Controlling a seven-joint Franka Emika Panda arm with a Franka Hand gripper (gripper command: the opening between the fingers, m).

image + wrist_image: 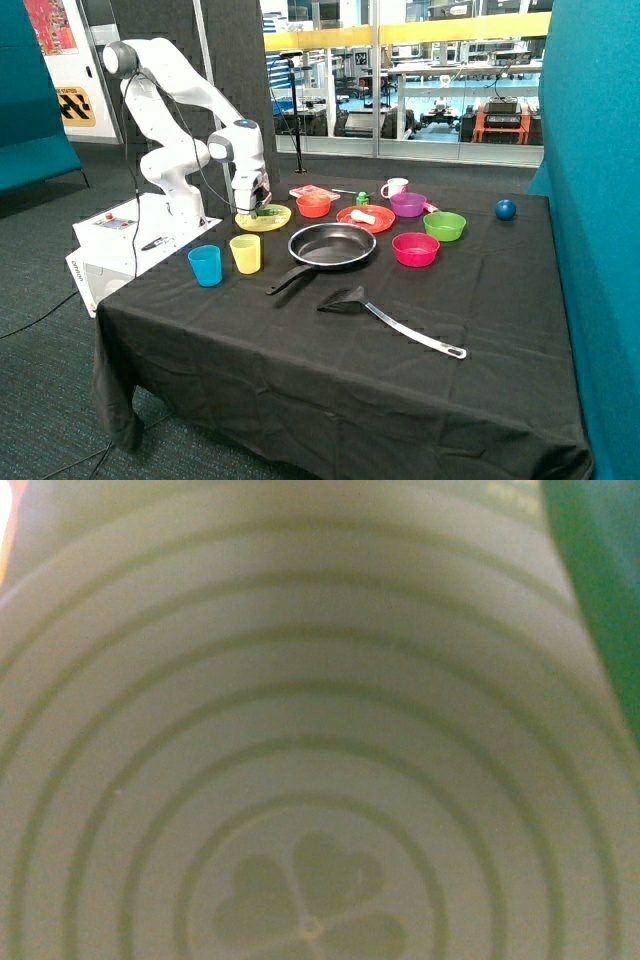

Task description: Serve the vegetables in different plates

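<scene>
The yellow plate lies at the table's back edge near the robot base. My gripper hangs just above it, very low. The green pod-like piece is held in the gripper just over the yellow plate. In the wrist view the yellow plate fills the picture with raised rings and a clover mark, and a green shape, probably the pod, shows at one edge. The white chunk lies on the red-orange plate behind the frying pan.
A black frying pan and a spatula lie mid-table. A blue cup and yellow cup stand in front of the yellow plate. Orange, purple, green and pink bowls, a mug and a blue ball are near.
</scene>
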